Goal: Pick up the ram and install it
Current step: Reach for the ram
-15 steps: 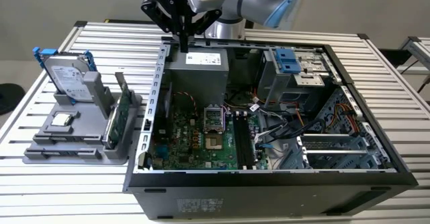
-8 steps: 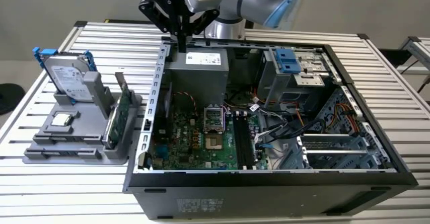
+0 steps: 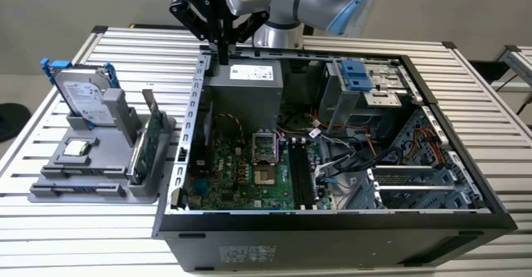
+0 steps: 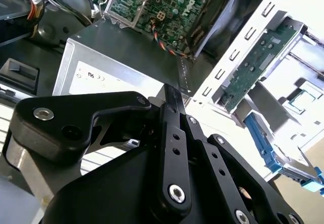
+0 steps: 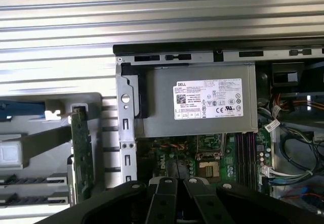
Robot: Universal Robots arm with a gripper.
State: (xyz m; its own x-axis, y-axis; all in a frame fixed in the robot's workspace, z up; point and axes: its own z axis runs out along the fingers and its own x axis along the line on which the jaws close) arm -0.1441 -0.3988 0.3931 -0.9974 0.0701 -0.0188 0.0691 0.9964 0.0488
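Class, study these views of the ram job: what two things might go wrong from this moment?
1. The gripper hangs just above the case's rear wall and the power supply; a straight descent might strike metal.
2. Loose cables lie beside the memory slots; they might snag or block an insertion.

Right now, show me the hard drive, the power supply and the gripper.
hard drive (image 3: 83, 96), exterior view, on its silver face.
power supply (image 5: 207, 98), first wrist view, on its white label.
gripper (image 3: 223, 58), exterior view, between its fingertips.
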